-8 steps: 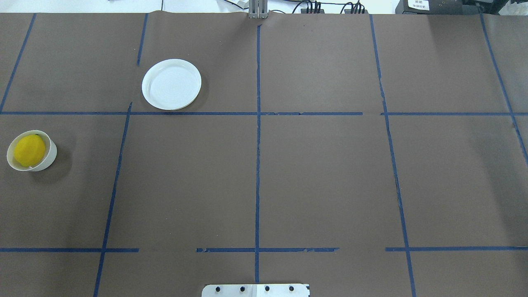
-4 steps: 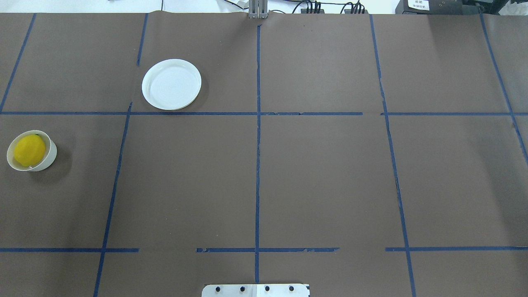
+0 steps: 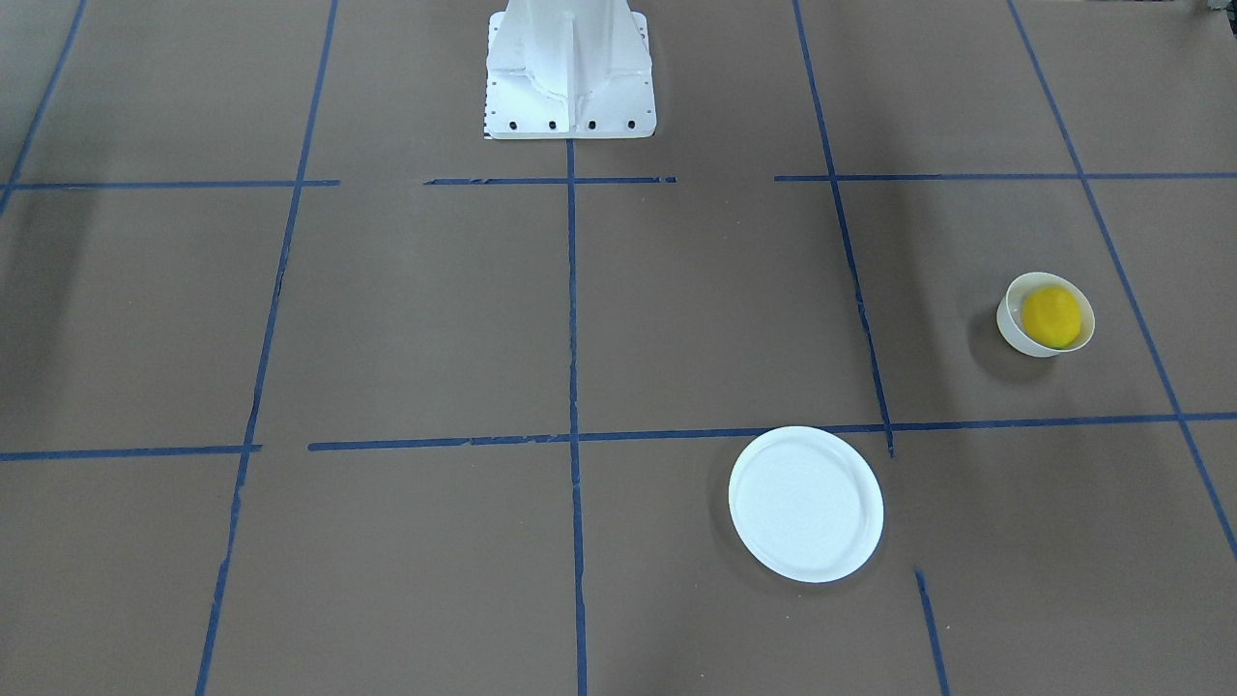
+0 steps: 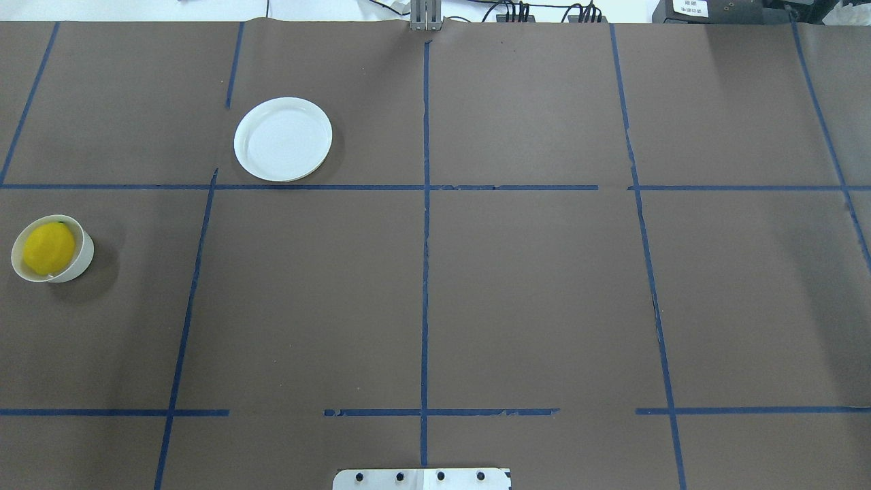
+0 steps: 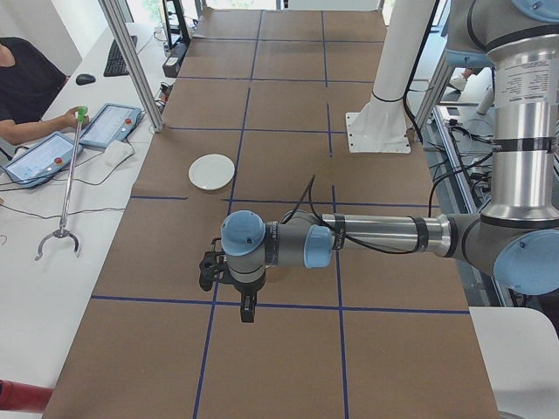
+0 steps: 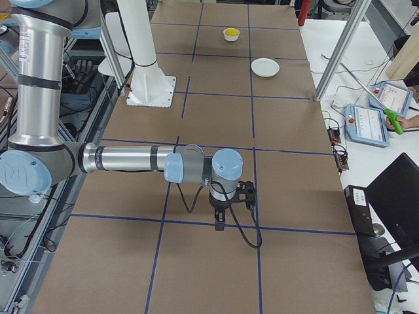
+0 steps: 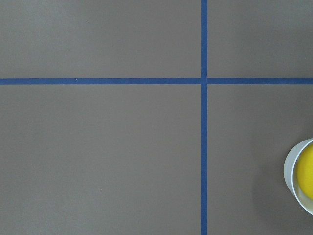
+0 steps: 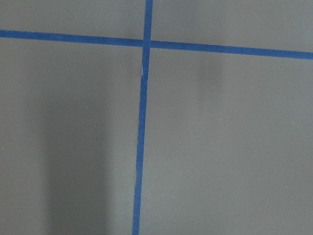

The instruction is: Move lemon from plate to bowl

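in the small off-white bowl, near the table's left edge, sits the lemon. it fills most of the bowl, and its green tip points to the side away from the robot. the plate lies bare, well apart from the bowl, farther from the robot and nearer the middle, with its near rim just beside a blue tape line that crosses the brown table cover.

the left arm stretches out level over the table's left end, and the left gripper points straight down. its wrist camera catches the bowl and lemon at the right edge of its view. whether its fingers are apart or together cannot be told from the side view.

the right arm reaches out the same way over the table's right end, far from bowl and plate. the right gripper points down over a tape line, and its fingers' spacing cannot be told either. the white base stands between the two arms.
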Robot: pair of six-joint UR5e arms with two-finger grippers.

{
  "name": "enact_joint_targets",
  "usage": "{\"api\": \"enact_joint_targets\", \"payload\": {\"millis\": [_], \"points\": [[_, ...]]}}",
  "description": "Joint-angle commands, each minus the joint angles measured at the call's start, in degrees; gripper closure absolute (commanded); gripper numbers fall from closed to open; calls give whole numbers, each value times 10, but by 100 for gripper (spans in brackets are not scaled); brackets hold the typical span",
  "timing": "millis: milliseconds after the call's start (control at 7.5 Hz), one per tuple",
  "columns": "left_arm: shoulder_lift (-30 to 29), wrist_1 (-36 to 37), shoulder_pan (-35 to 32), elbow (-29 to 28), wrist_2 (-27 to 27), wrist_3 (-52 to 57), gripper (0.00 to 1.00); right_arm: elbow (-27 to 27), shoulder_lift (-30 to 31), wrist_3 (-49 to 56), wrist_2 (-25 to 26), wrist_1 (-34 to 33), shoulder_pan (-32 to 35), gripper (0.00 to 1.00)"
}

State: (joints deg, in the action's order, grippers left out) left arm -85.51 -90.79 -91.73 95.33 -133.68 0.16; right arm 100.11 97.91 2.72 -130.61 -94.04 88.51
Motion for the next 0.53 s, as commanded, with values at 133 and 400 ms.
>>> {"api": "enact_joint_targets", "payload": {"millis": [133,400], "points": [[-2,0,0,0,0,1,0,0,0,0,0,0,0,0],[-2,-1,0,0,0,3,0,0,0,0,0,0,0,0]]}}
